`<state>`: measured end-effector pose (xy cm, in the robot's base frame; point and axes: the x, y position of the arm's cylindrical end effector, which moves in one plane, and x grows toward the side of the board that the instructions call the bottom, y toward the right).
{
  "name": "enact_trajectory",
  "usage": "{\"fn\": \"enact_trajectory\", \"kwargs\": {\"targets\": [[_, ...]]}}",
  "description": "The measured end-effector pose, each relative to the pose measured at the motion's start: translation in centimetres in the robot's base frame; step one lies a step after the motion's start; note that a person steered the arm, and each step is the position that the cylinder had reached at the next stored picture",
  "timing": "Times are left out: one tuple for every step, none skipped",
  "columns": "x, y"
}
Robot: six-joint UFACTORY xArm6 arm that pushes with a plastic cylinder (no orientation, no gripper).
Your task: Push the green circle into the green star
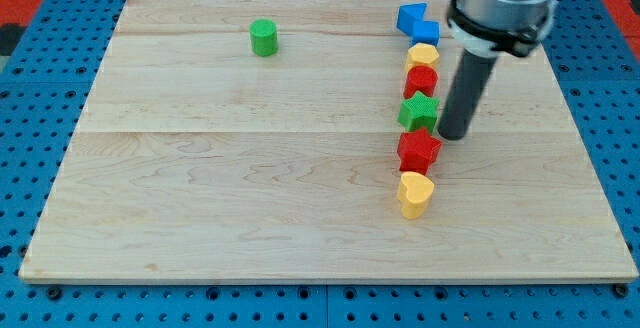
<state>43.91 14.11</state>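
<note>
The green circle stands alone near the view's top, left of centre. The green star sits in a column of blocks at the view's right. My tip is down on the board just right of the green star, close to it and to the red block below it. The tip is far from the green circle, which lies well to the view's left and higher up.
The column runs top to bottom: a blue block, a yellow block, a red block, the green star, a red block, a yellow heart. The wooden board lies on a blue pegboard.
</note>
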Motion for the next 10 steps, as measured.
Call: {"fn": "enact_trajectory", "kwargs": {"targets": [[-1.1, 0.7], [-1.7, -4.9], [-0.6, -10.1], [-2.7, -14.6], [-7.7, -21.5], [-10.0, -24.1], [-8.1, -23.3], [-9.9, -19.8], [-14.0, -16.7], [-15.8, -16.1]]}}
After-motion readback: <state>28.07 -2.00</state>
